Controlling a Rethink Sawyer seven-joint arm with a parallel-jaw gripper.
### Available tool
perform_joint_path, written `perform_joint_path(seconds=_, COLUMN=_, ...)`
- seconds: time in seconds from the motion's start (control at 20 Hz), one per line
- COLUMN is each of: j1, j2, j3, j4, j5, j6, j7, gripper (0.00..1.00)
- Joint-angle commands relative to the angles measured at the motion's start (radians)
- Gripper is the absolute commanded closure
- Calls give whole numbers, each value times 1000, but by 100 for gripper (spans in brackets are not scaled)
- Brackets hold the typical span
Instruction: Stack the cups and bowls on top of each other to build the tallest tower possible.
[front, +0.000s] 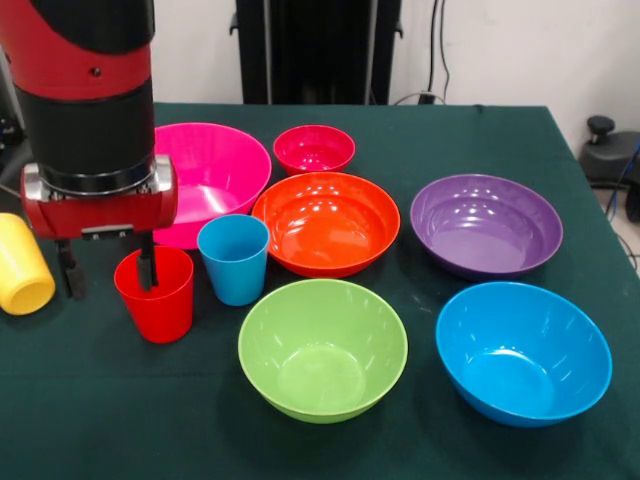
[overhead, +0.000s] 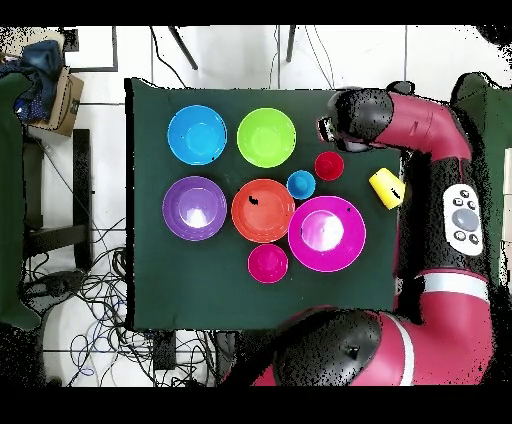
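Observation:
My gripper (front: 107, 272) is open at the red cup (front: 155, 295). One finger (front: 146, 268) is above and in front of the cup and the other (front: 68, 270) is outside to its left. The light blue cup (front: 234, 258) stands upright just right of the red one. A yellow cup (front: 22, 265) lies on its side at the left edge. The bowls all stand separately: hot pink (front: 215, 170), small pink-red (front: 313, 148), orange (front: 325, 222), purple (front: 486, 224), lime green (front: 322, 348) and blue (front: 523, 352). Nothing is stacked. In the overhead view the arm (overhead: 350, 118) hides the gripper beside the red cup (overhead: 329, 165).
The dark green tablecloth (front: 120, 400) covers the table. A black stand (front: 315, 50) is behind the table's far edge. Cables and a box (overhead: 62, 100) lie on the floor beside the table.

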Motion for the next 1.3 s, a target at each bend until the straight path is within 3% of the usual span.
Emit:
perform_joint_path(seconds=0.05, j1=39, j2=96, j3=-28, j4=-15, j5=-42, j6=-89, j7=132, gripper=0)
perform_joint_path(seconds=0.55, j1=37, j2=178, j3=-50, j4=-87, j5=-48, j6=-165, j7=93, gripper=0)
perform_joint_path(seconds=1.3, j1=28, j2=65, j3=-43, j4=12, j5=32, j6=-78, j7=71, gripper=0)
